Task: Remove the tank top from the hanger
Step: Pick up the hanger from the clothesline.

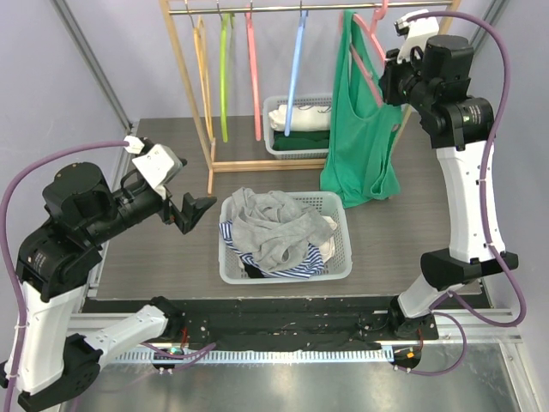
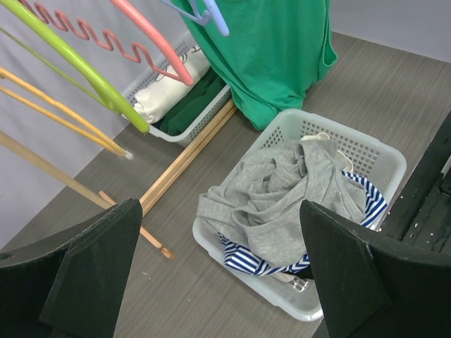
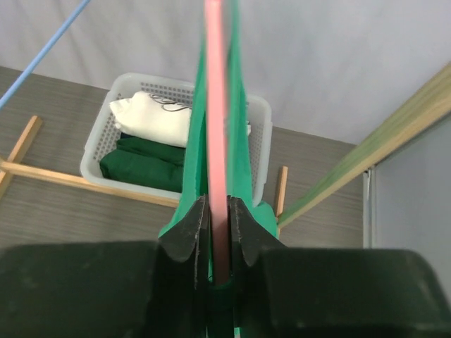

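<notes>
Right pincer point(image 3: 217, 236) first: its two fingers are drawn in tight on the pink hanger point(image 3: 215, 105), one on each side of the bar, up near the rail point(image 1: 274, 9) at the far right of the rack. I see the green tank top point(image 1: 360, 146) hanging from that same hanger. In the wrist view its fabric runs just behind and to the right of the pink bar and spreads out below the fingers, so the garment lies directly under and beyond my grip. Whether any of the green strap is caught between the fingers along with the bar, I cannot tell. From above, the tank top drapes down from the pincer toward the table point(image 1: 377, 240), its hem hanging just beyond the far right corner of the white basket point(image 1: 343, 245) that holds a grey garment point(image 1: 274, 223). Left pincer point(image 1: 193, 213) hovers high on the other side of that basket, fingers spread wide with nothing between them, well apart from the tank top.
</notes>
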{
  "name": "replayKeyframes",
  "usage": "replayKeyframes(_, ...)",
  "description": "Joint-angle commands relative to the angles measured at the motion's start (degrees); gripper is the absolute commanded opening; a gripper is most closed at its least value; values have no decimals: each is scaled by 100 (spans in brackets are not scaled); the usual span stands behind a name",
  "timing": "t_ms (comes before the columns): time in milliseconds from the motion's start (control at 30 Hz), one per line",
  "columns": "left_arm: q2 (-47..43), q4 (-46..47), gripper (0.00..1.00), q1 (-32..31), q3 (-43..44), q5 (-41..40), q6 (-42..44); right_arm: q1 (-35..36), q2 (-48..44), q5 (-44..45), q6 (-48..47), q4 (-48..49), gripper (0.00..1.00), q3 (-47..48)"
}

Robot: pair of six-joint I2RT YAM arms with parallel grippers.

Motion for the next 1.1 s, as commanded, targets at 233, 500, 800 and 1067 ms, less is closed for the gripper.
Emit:
replayKeyframes(233,-98,249,100,83,128,112,-63,63,-435,424,-16,1462,1,-479)
replayKeyframes(500,-212,240,100,127,48,59,-45,124,-1166,635,28,3608,1,-1675)
replayKeyframes(800,-300,232,100,179,13,24,-19,133,-1588,477,458,4426,1,-2317)
replayKeyframes(1067,-397,240,100,179,-22,-46,8,133,-1932,565,933,6650,1,-3671)
